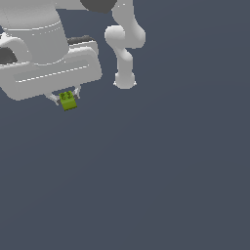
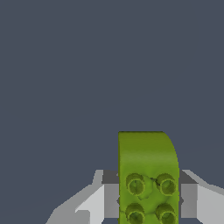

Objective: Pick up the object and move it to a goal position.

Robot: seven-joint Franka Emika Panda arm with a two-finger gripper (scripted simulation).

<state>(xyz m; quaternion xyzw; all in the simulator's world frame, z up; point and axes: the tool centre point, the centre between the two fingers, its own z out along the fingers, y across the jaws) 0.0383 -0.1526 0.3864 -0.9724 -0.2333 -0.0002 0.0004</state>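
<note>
Green brick clamped between tool fingers, studs facing wrist camera.

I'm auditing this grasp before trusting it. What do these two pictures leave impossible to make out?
- Goal position: no marker shows in either view.
- Small lime-green studded brick: in the wrist view its near end is cut off by the picture's edge.
- White gripper: in the exterior view the hand's body covers most of it; the jaws' contact faces are too small to judge.
- Arm: cropped in the exterior view.
</note>
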